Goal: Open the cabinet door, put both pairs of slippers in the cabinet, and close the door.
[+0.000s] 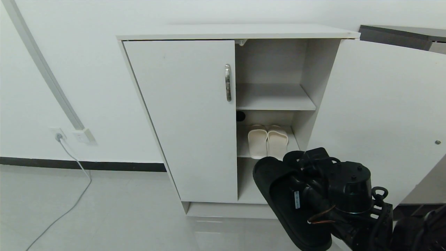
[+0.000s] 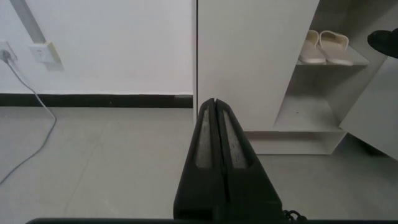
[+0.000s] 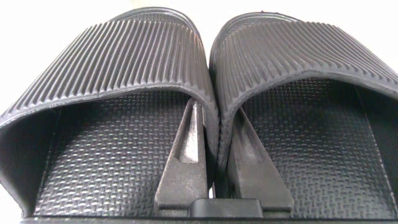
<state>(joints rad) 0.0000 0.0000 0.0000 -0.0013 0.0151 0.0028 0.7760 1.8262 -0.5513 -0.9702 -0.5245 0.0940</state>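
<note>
CABINET OPEN, SECOND PAIR IN HAND: At the cabinet (image 1: pixel 237 32), I carry the black slippers (image 1: pixel 285 202) in the right hand (image 3: pixel 217 167). Its fingers (image 3: pixel 186 155) are closed down on the two inner side walls, pinched together, so both shoes hang as one bundle just in front of the lower opening, off the floor (image 1: pixel 115 209). The left hand (image 2: pixel 214 143) is pressed fully closed on nothing, low over the floor to the left of the cabinet.

The white slippers (image 1: pixel 267 141) lie side by side on the middle shelf (image 1: pixel 294 139).

I judge the black pair light and rubbery. The ribbed straps and textured footbeds should give good grip, but the soft walls will flex, so the bundle may sag or twist. Where the two walls meet, close under the straps, looks like the right place to hold them.

The right door (image 1: pixel 379 115) stands swung wide to the right. The left door (image 1: pixel 184 118) is shut, which limits the opening to the cabinet's right half. The bottom compartment (image 1: pixel 249 188), under the white pair, is bare and looks the easiest target — the top shelf (image 1: pixel 273 99) is free too.

The edges I would watch are the middle shelf's front lip above, the shut door's right edge and the cabinet's right wall. The long soles jut out to the near left and could catch that door edge.
</note>
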